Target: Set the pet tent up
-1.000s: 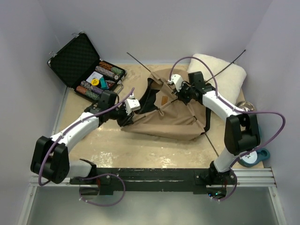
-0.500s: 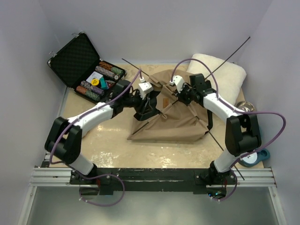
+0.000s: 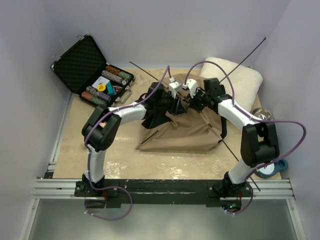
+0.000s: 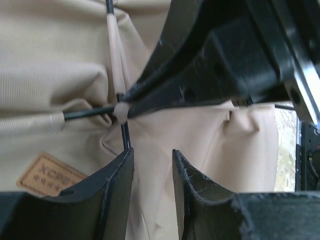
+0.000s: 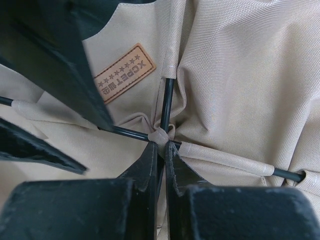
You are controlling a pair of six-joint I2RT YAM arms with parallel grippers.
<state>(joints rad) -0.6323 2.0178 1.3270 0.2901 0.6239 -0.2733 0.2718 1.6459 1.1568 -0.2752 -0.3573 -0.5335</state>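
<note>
Working at the peak of the large tan fabric pet tent [image 3: 185, 132], I have both arms meeting over the spot where its two long thin black poles [image 5: 167, 100] cross. The tent sits in the middle of the sandy tabletop [image 3: 115, 160], part-raised and slumped, between the open black foam-lined case [image 3: 80, 62] on the far left and the white fluffy cushion [image 3: 245, 80] on the far right.

My right pincer [image 5: 161, 147] is pressed together on the small tan fabric loop [image 5: 160, 135] that ties the crossing, and I judge it is clamped on the loop itself. My left pincer [image 4: 152, 155] stands with its fingers apart, gripping nothing. One pole leads down toward its gap, and the small brown stitched patch [image 4: 45, 175] lies just beside it.

The step in hand, as I read it, is steadying the crossing so the frame can bow upward. To do it well I would:
- hold the right grip firm so the crossing cannot slide
- centre the pole in the left gap before closing
- close on bare pole only, clear of the sleeve fabric
- lift slowly, since thin poles flex and can spring free.
</note>
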